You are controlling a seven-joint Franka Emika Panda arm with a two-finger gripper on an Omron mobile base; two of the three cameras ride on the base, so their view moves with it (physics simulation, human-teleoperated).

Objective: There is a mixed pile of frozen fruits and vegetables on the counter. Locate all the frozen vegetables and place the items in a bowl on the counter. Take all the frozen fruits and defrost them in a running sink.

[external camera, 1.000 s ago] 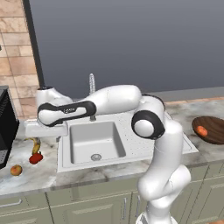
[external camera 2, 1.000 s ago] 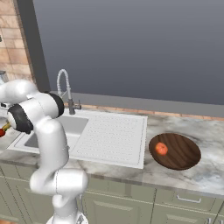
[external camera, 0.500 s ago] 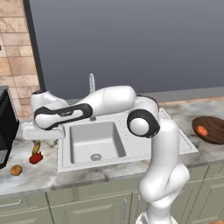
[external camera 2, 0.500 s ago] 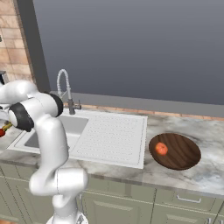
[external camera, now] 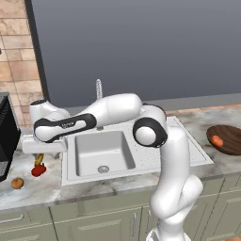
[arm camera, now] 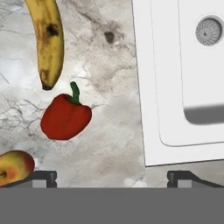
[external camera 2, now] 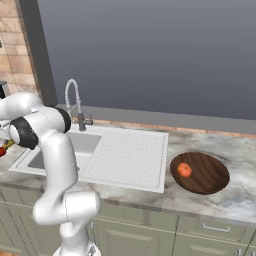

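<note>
The gripper [arm camera: 112,177] hung wide open and empty above the counter [arm camera: 109,78], left of the sink [external camera: 101,150]. Below it lay the red pepper [arm camera: 65,116], apart from the banana [arm camera: 46,37] and the small orange-yellow fruit [arm camera: 15,167]. Far right, the tomato [external camera 2: 184,170] sat inside the wooden bowl [external camera 2: 212,172].

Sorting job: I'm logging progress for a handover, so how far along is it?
Done: one orange-red tomato lies in the wooden bowl. In hand: nothing held; the open gripper hovers over the counter left of the sink, near the red pepper. Left: the pepper into the bowl, then the banana and the small orange-yellow fruit into the sink.
</note>
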